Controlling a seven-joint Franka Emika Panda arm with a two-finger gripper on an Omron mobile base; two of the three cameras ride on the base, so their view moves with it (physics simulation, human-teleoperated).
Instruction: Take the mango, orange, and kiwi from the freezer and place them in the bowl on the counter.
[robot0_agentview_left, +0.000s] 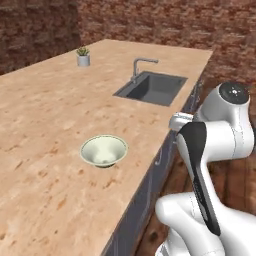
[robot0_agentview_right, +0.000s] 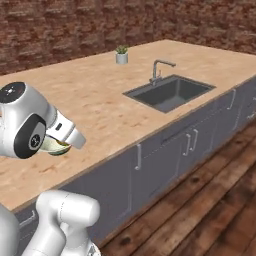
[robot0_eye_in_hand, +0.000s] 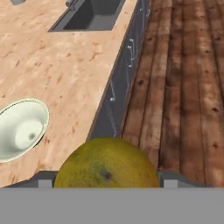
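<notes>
While the bowl (robot0_agentview_left: 104, 150) sits empty near the counter's (robot0_agentview_left: 45, 130) front edge in the left base view, the arm half hides it in the right base view; the hand view shows the gripper (robot0_eye_in_hand: 107, 181) clasping the mango (robot0_eye_in_hand: 107, 165) above the floor (robot0_eye_in_hand: 183, 87), just beyond that edge.

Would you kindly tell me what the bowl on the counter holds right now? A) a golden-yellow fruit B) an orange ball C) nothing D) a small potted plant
C: the bowl shows a bare pale inside on the counter, while the mango sits between the jaws in the hand view.
</notes>
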